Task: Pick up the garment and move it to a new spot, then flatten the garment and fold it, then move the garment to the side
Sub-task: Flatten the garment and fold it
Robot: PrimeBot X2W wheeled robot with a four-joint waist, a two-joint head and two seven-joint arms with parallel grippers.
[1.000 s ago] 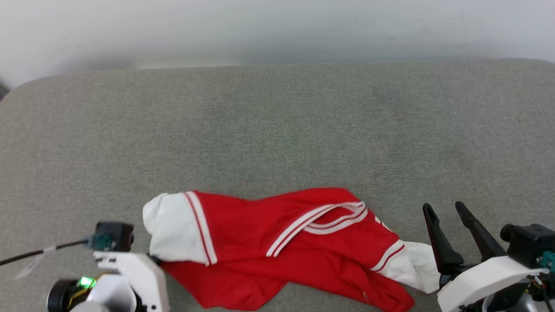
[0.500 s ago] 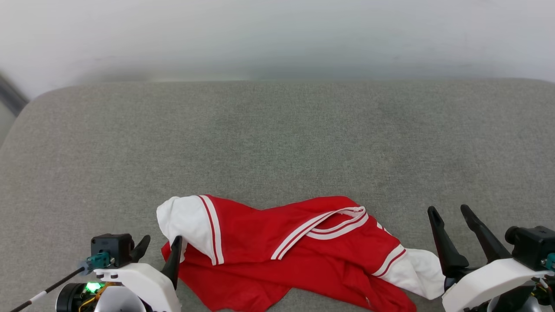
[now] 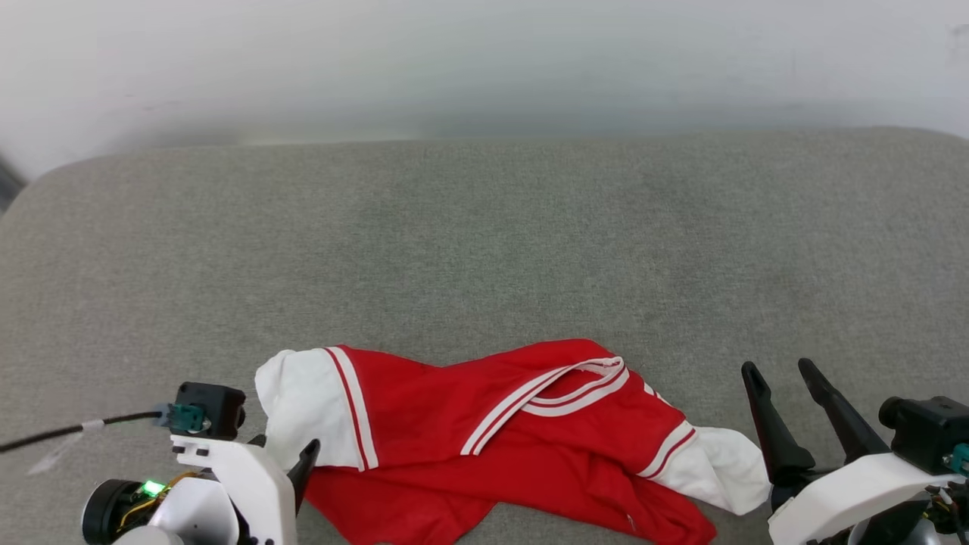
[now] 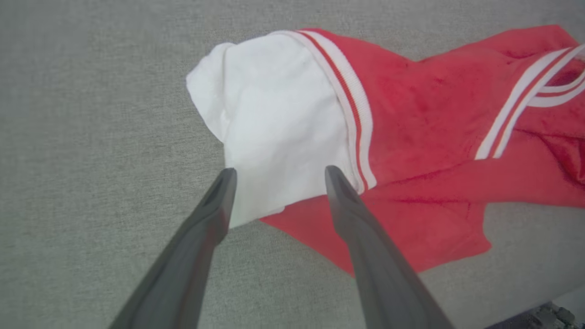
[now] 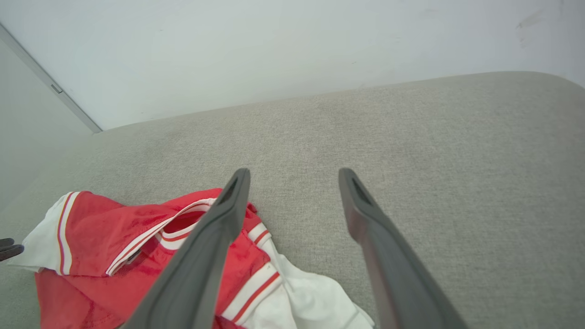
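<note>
A: Head view, lower middle: garment (image 3: 492, 431), red, crumpled into a long heap at the near edge of the grey upholstered surface (image 3: 484, 227). Position of the tools?

B: Left tool (image 3: 284, 444) at lower left, spread wide and gripping nothing, just beside the white sleeve (image 3: 303, 409) at the heap's left end. Right tool (image 3: 777, 367) at lower right, likewise spread wide and empty, just beside the other white sleeve (image 3: 730, 465).

A: Touching the cloth?

B: Hard to tell for either. In left wrist view, fingers (image 4: 201, 237) on either side of the sleeve's lower edge, with red-and-white trim (image 4: 352, 114) next to the right one. In right wrist view, garment at lower left, partly behind that tool's own finger.

A: Other features?

B: Striped collar (image 3: 522, 405) uppermost near the heap's middle, lying in a loop. Pale wall (image 3: 484, 60) behind the far edge. Black cable (image 3: 68, 433) off the left wrist camera, over bare fabric. Small green light (image 3: 154, 488) on the left arm.
</note>
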